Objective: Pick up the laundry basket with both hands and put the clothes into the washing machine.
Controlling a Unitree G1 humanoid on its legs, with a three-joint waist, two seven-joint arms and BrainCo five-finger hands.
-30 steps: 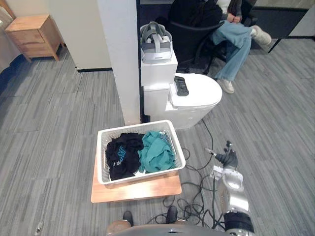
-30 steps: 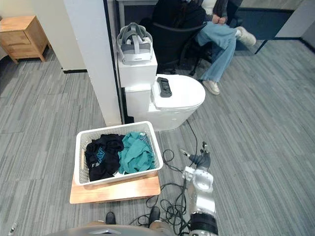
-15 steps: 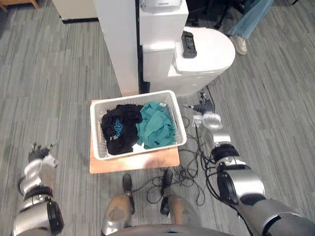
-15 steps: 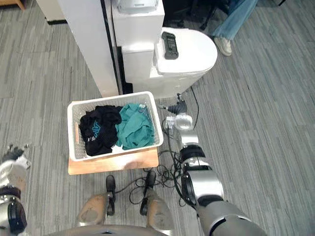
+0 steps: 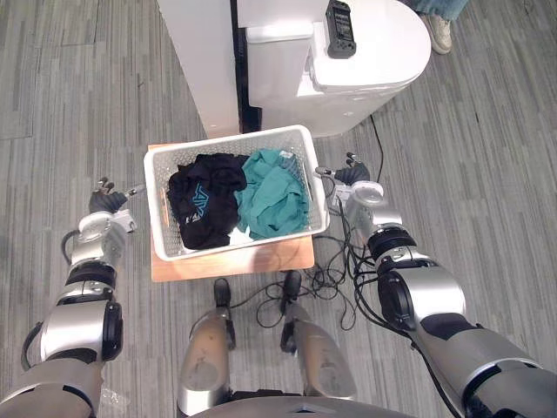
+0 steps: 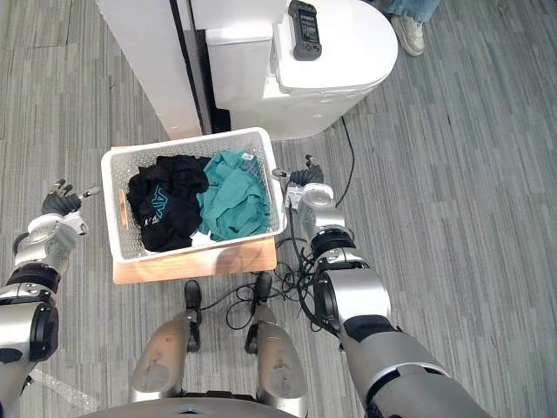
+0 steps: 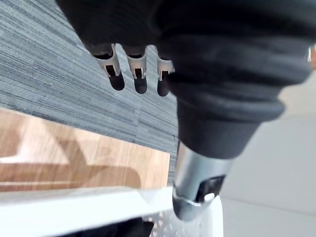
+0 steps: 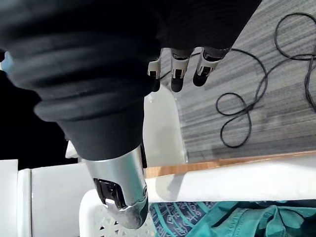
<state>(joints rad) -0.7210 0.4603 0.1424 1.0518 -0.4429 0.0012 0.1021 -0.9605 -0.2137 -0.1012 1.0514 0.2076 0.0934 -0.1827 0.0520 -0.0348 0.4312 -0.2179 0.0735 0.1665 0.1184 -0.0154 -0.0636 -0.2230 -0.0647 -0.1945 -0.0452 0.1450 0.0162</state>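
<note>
Laundry basket (image 5: pixel 224 142) sits on a low wooden table. Inside it, black clothes (image 5: pixel 202 207) fill the left half and teal clothes (image 5: pixel 274 198) the right half.

Left hand (image 5: pixel 106 202) is just beside the basket's left wall and apart from it. Its fingers are loose and spread, thumb pointing toward the basket, holding nothing.

Right hand (image 5: pixel 352 177) is just beside the basket's right wall, fingers likewise loose. Its thumb reaches to the rim; contact cannot be told.

White toilet (image 5: pixel 374 52) stands beyond the basket, with a black remote (image 5: pixel 339 17) on its lid.
</note>
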